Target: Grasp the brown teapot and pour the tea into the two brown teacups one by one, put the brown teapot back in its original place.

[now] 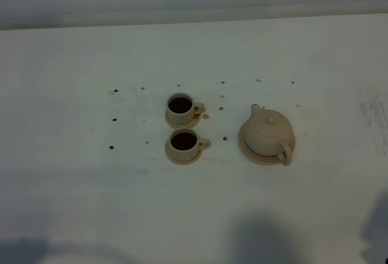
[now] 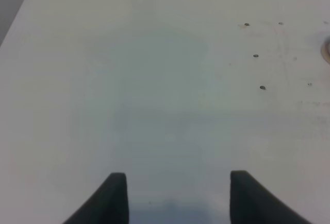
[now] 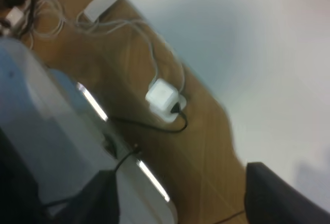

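Note:
The brown teapot point(image 1: 270, 129) stands upright on its wide tan saucer point(image 1: 243, 141) right of centre, spout to the far left and handle to the near right. The two brown teacups, far point(image 1: 180, 107) and near point(image 1: 184, 142), stand on small saucers left of it, both holding dark tea. No gripper shows in the exterior high view. My left gripper point(image 2: 178, 195) is open and empty over bare table. My right gripper point(image 3: 181, 195) is open and empty, past the table edge and over the floor.
Small orange drops point(image 1: 205, 116) lie beside the far cup. Dark small holes point(image 1: 114, 119) dot the white table point(image 1: 91, 185). In the right wrist view a white power adapter point(image 3: 164, 99) and cables lie on the wooden floor beside the table edge point(image 3: 206, 80).

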Motion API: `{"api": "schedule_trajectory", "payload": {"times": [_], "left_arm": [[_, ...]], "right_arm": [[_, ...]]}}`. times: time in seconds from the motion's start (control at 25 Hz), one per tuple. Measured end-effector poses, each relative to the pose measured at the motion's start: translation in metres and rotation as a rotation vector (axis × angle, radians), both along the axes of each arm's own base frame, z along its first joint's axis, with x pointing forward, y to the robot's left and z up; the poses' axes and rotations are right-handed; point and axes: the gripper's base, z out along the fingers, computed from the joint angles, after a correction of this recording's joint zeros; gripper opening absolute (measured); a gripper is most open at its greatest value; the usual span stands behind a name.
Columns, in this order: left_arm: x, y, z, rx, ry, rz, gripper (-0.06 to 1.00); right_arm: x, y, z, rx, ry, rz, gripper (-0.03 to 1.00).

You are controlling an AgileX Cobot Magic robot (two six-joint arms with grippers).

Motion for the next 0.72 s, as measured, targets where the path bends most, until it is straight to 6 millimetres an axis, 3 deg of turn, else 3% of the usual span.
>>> {"api": "schedule_trajectory", "payload": {"times": [0.36, 0.52, 0.72], "left_arm": [[0.0, 0.0, 0.0, 0.0, 0.0, 0.0, 0.45], [0.0, 0.0, 0.0, 0.0, 0.0, 0.0, 0.45], [0.0, 0.0, 0.0, 0.0, 0.0, 0.0, 0.45]], "right_arm": [[0.0, -0.032, 0.009, 0.097, -0.141, -0.507, 0.51], [-0.011, -0.043, 0.012, 0.132, -0.243, -0.714, 0.49], [-0.029, -0.046, 0.014, 0.177, -0.374, -0.831, 0.45]]}}
